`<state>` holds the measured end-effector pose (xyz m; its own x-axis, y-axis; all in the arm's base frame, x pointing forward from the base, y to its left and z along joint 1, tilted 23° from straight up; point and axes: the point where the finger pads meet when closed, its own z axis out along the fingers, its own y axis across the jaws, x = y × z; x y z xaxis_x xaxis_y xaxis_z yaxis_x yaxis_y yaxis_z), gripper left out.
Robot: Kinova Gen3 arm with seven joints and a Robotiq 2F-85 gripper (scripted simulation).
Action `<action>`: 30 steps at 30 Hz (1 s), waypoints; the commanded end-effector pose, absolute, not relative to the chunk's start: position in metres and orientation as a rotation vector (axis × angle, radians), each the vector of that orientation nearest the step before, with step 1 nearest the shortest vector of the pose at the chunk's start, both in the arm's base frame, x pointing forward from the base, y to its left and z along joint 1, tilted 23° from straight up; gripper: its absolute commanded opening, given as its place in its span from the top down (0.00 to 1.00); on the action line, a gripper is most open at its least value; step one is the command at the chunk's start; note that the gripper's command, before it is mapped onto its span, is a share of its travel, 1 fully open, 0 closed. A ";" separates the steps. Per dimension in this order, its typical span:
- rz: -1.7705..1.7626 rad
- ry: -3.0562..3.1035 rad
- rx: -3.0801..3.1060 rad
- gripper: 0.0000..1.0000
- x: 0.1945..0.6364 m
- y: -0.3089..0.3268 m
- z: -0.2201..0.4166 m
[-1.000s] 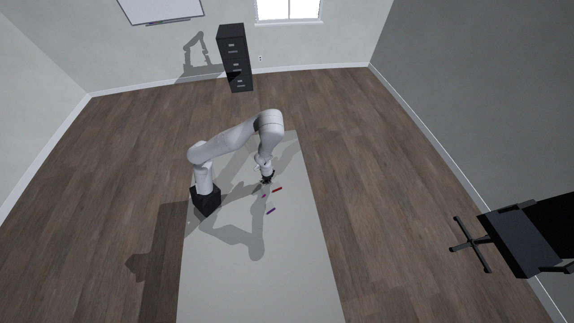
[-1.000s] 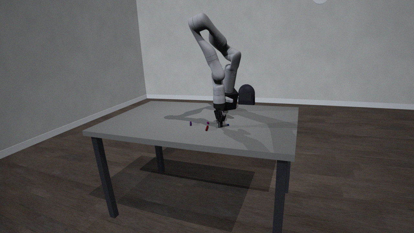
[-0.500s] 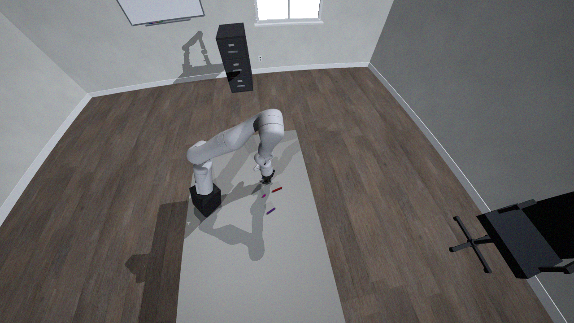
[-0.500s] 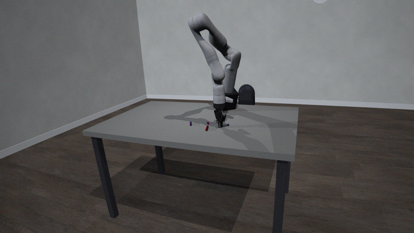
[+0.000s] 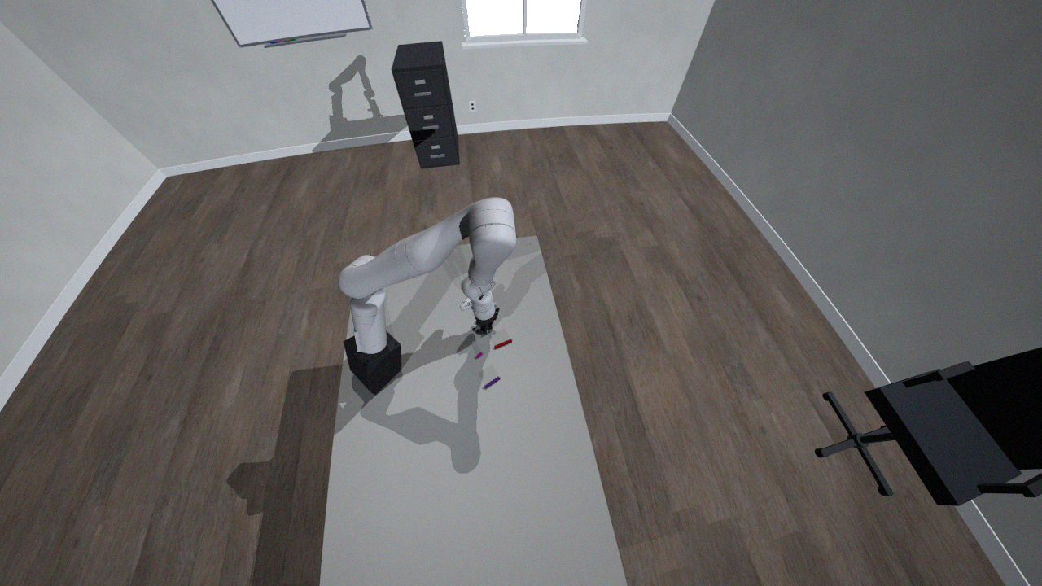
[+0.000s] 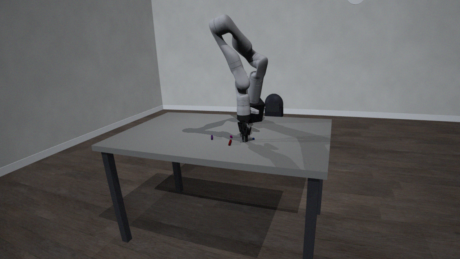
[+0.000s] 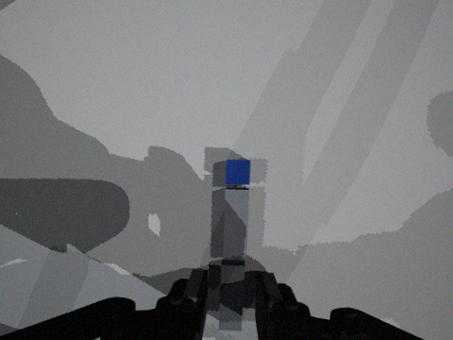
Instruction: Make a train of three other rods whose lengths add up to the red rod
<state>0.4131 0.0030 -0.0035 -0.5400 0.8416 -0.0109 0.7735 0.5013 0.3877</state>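
table top [image 5: 466,524] [image 6: 154,144] [image 7: 156,71]: matt, smooth, pale grey
floor [image 5: 692,306] [image 6: 379,180]: wood-look planks, low sheen
arm shell [image 5: 426,247] [image 6: 236,67]: smooth, plastic-like, soft sheen
blue rod [image 6: 253,138] [image 7: 238,172]: flat matt face
cabinet [image 5: 430,105]: dark, matt; handles metal-like

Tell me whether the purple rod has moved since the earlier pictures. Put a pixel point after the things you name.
No. The purple rod [image 5: 492,382] [image 6: 211,137] lies in the same place against the edges of the table [image 5: 539,474] [image 6: 160,141] in both views.
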 end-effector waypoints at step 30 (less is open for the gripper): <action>0.505 2.544 1.387 0.76 0.402 -0.004 0.028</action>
